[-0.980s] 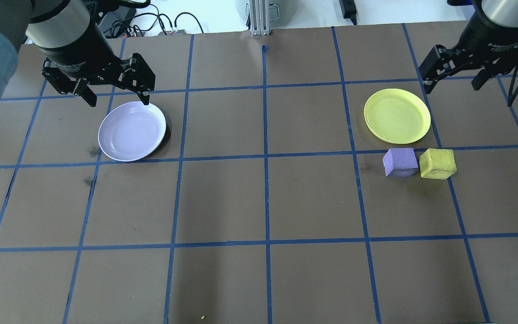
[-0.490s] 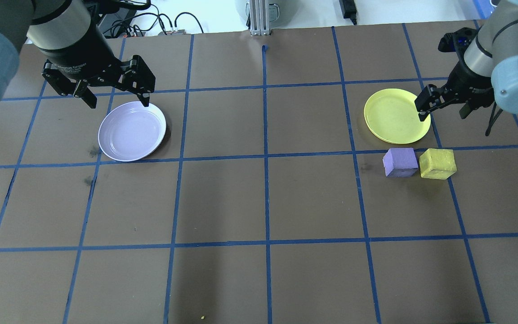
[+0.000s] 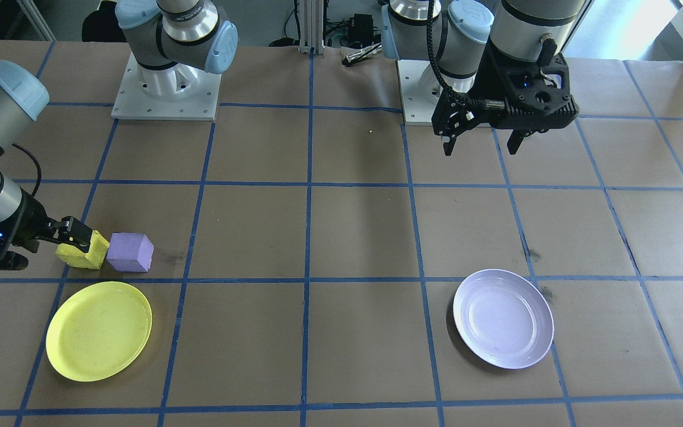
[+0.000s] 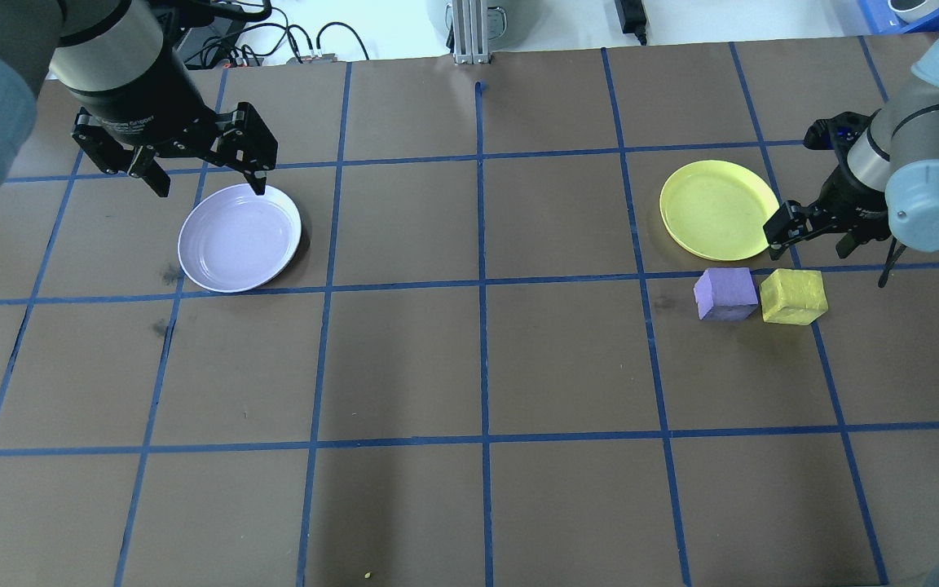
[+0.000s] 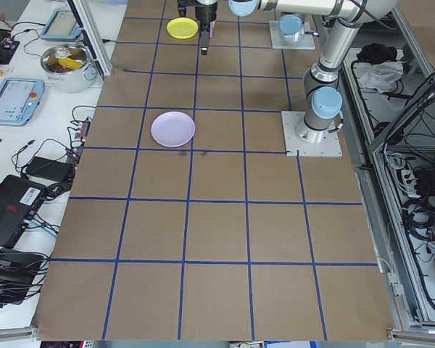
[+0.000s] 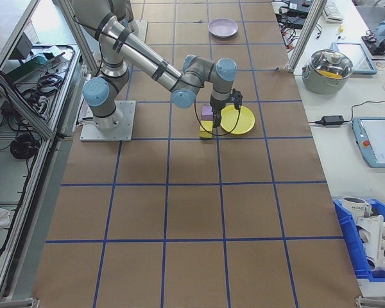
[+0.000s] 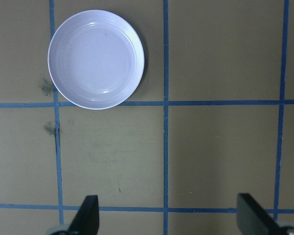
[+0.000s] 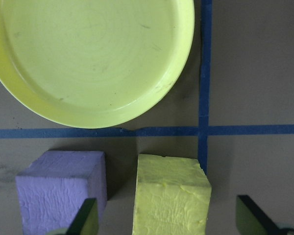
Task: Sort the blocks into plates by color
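On the left of the overhead view, the left arm's black two-finger gripper (image 4: 196,181) hangs above the brown paper-covered table (image 4: 478,359) with its fingers spread wide apart and nothing between them. One fingertip shows over the far rim of the round, shallow, pale lavender plastic plate (image 4: 240,237), which sits alone in a square of the blue tape grid. In the left wrist view the same plate (image 7: 96,59) lies flat and bare, well ahead of the 2 open fingertips (image 7: 88,215) at the bottom edge.

Toward the right of the overhead view, the round, shallow, bright yellow plastic plate (image 4: 719,210) rests flat with nothing on it. Just nearer the camera, across a blue tape line, stand the 2 small rough foam cubes: the light purple block (image 4: 726,294) and, just beside it on its right, the yellow block (image 4: 794,297). A narrow gap shows between them in the right wrist view.

Farthest right, the right arm's black two-finger gripper (image 4: 818,232) is low beside the yellow plate's edge, just behind the yellow block. The right wrist view shows its fingers (image 8: 88,218) spread apart, with the yellow block (image 8: 170,193) lying between them and not clamped, while the purple block (image 8: 61,191) lies at the left finger.
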You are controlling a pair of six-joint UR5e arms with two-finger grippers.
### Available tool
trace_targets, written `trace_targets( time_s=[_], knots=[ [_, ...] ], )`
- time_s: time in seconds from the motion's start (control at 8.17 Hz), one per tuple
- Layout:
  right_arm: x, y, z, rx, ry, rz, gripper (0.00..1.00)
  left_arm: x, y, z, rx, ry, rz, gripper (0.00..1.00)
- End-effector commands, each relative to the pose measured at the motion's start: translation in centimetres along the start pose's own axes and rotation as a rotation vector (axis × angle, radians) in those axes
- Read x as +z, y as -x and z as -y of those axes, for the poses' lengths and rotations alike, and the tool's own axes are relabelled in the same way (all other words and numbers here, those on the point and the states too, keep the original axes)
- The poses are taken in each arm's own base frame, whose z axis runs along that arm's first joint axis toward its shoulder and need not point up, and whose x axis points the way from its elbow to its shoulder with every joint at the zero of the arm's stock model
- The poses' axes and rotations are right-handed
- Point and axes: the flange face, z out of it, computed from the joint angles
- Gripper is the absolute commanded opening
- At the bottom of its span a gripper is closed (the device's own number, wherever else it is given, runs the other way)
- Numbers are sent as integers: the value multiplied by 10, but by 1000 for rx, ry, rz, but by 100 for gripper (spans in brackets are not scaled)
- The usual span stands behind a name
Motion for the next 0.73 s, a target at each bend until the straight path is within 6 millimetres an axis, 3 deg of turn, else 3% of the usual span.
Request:
trace_targets(
  time_s=[0.0, 0.24, 0.37, 0.61],
  knots=[
    [28, -5, 3, 10, 54, 7, 100, 0, 1, 0, 1, -1, 16, 100],
    [58, -5, 2, 15, 114, 25, 100, 0, 1, 0, 1, -2, 15, 100],
    [63, -4, 1, 21, 126, 27, 98, 0, 1, 0, 0, -5, 16, 100],
    [72, -10, -1, 19, 164, -10, 79, 0, 1, 1, 0, -7, 15, 100]
  ],
)
